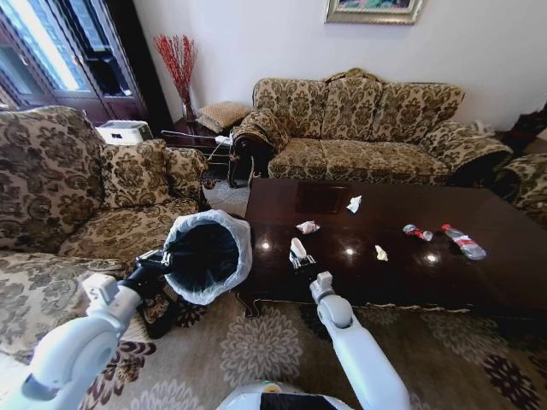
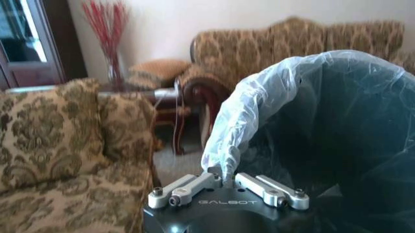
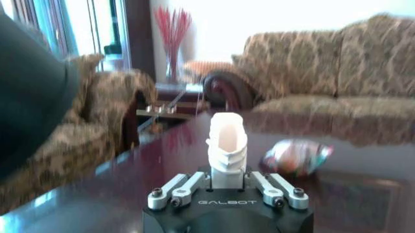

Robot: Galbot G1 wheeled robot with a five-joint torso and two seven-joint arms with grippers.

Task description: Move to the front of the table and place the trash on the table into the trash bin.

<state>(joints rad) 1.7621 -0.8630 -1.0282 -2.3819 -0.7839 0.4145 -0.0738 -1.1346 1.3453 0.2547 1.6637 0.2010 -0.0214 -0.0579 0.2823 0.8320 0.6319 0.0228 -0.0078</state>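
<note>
Sitting room with patterned sofas point(image 1: 367, 120) on the far and left sides and a floral carpet point(image 1: 256, 342).

- Table point(image 1: 479, 273): dark glossy wood, right of centre, near the robot.
- Trash bin point(image 1: 205, 256): dark, white bag folded over the rim; held tilted off the table's near-left corner, mouth facing the robot. Left gripper point(image 2: 226, 187) pinched together on the bagged rim.
- Paper cup point(image 1: 297, 248): white, crushed; clamped between the fingers of the right gripper point(image 1: 301, 259) at the table's near-left edge, just right of the bin.
- Pinkish wrapper point(image 1: 308, 227): on the table, just beyond the cup.
- White scrap point(image 1: 354, 204): farther back, mid-table.
- Pale yellowish scrap point(image 1: 381, 253): right of the cup, near the front edge.
- Red can point(image 1: 418, 232) and clear bottle point(image 1: 463, 242): toward the table's right, lying side by side.
</note>
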